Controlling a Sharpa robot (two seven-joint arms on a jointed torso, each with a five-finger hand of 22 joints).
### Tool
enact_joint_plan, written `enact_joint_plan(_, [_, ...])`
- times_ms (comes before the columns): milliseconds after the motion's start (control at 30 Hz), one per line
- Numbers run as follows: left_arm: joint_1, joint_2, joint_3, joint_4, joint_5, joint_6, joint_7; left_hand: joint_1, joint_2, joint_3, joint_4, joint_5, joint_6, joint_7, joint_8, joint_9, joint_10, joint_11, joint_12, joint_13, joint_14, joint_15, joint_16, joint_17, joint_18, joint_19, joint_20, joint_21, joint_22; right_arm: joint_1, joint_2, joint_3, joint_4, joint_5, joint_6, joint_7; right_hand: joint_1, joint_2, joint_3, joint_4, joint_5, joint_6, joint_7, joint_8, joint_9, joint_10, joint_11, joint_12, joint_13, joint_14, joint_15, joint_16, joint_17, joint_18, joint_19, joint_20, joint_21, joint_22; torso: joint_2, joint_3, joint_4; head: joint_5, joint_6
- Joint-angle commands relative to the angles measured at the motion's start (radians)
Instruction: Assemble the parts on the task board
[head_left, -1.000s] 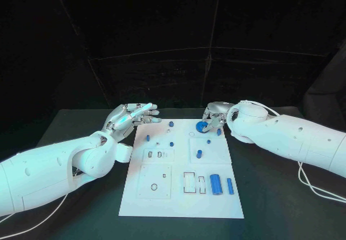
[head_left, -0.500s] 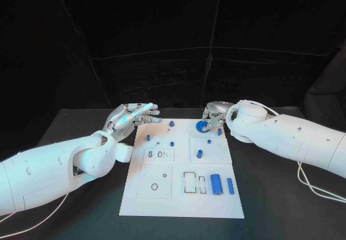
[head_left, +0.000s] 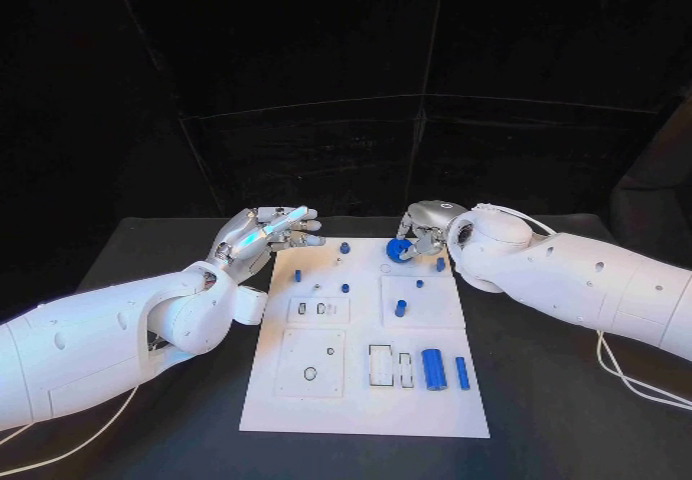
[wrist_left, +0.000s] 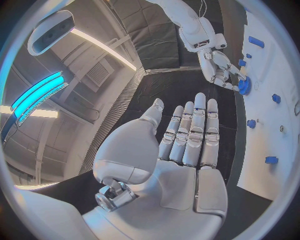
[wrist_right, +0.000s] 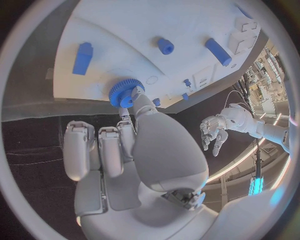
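**Right hand on the blue gear at the board's top edge**

Where the right hand's (head_left: 423, 232) fingertips (wrist_right: 133, 98) meet, they pinch one round blue gear (wrist_right: 123, 93) with a toothed rim, at the upper middle of the head view on the white task board (head_left: 361, 400). At upper left, the left hand (head_left: 264, 236) holds nothing, fingers straight and together. Two blue cylinders lie at the board's lower right.

No lettering to call on the board (head_left: 361, 400); no numbers, no labels, no brand marks on the blue parts (head_left: 433, 368); nothing readable on either arm or hand; any marks by the board's cut-outs are too small to make out.
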Motion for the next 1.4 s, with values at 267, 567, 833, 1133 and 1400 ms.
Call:
enact_joint_plan(267, [0.001,-0.002,0.001,0.004,0.001,0.013,0.004,-0.001,0.012,0.004,-0.005,0.0,-0.001,0.003,-0.005,0.0,-0.003,0.001,-0.006,-0.001,0.006,0.004,-0.006,0.001,0.016,0.006,0.001,-0.007,-0.002,0.003,0.022,0.001,0.088,-0.053,-0.098,0.004,0.018,0.034,0.03,-0.009,0.015,0.064,-0.032,0.0,0.016,0.053,-0.038,0.004,0.046,0.08,-0.009,0.004,0.136,-0.01,0.012,-0.002,0.009,0.106,0.001,0.0001,0.0017,0.008,0.0])
enact_joint_plan(567, [0.002,0.001,0.001,0.001,0.001,0.013,0.003,-0.001,0.012,0.004,-0.005,0.0,-0.001,0.003,-0.005,0.0,-0.003,0.001,-0.006,-0.001,0.006,0.004,-0.006,0.001,0.016,0.006,0.001,-0.007,-0.002,0.0,0.117,0.001,0.057,-0.109,-0.107,0.002,0.001,0.026,0.043,-0.011,0.016,0.064,-0.03,-0.008,0.014,0.052,-0.037,0.002,0.045,0.079,-0.008,0.004,0.135,-0.011,0.013,-0.002,0.01,0.108,0.001,0.0001,0.0006,0.019,-0.004])
enact_joint_plan(833, [0.002,0.004,0.001,-0.003,0.001,0.013,0.003,-0.001,0.012,0.004,-0.005,0.0,-0.001,0.003,-0.005,0.0,-0.003,0.001,-0.006,-0.001,0.006,0.004,-0.006,0.001,0.016,0.006,0.001,-0.007,-0.002,-0.011,0.182,0.001,0.0,-0.117,-0.08,0.003,-0.009,0.022,0.051,-0.011,0.016,0.063,-0.029,-0.013,0.013,0.05,-0.036,-0.001,0.043,0.079,-0.007,0.003,0.133,-0.011,0.014,-0.001,0.011,0.109,0.0,-0.0001,0.0013,0.021,-0.008])
enact_joint_plan(1133, [0.002,0.005,0.001,-0.004,0.001,0.012,0.004,0.0,0.015,0.006,-0.006,0.0,-0.001,0.003,-0.005,0.0,-0.003,0.001,-0.006,-0.001,0.006,0.004,-0.008,0.002,0.016,0.007,0.001,-0.008,-0.003,-0.021,0.218,0.001,-0.042,-0.115,-0.038,0.003,-0.033,0.011,0.064,-0.011,0.004,0.06,-0.026,-0.025,0.011,0.048,-0.033,-0.007,0.041,0.078,-0.005,0.001,0.129,-0.011,0.014,0.001,0.011,0.11,0.0,0.0009,-0.0003,0.024,-0.01])
enact_joint_plan(1400, [0.002,0.005,0.001,-0.005,0.001,0.011,0.004,0.0,0.015,0.006,-0.006,0.0,-0.001,0.003,-0.005,0.0,-0.003,0.001,-0.006,-0.001,0.006,0.004,-0.008,0.002,0.016,0.007,0.001,-0.008,-0.003,-0.024,0.23,0.001,-0.063,-0.115,-0.023,-0.001,-0.051,-0.003,0.072,-0.012,0.001,0.051,-0.021,-0.038,0.007,0.041,-0.029,-0.018,0.032,0.077,-0.002,-0.001,0.126,-0.01,0.012,0.003,0.01,0.108,0.001,0.0015,-0.0016,0.025,-0.012])
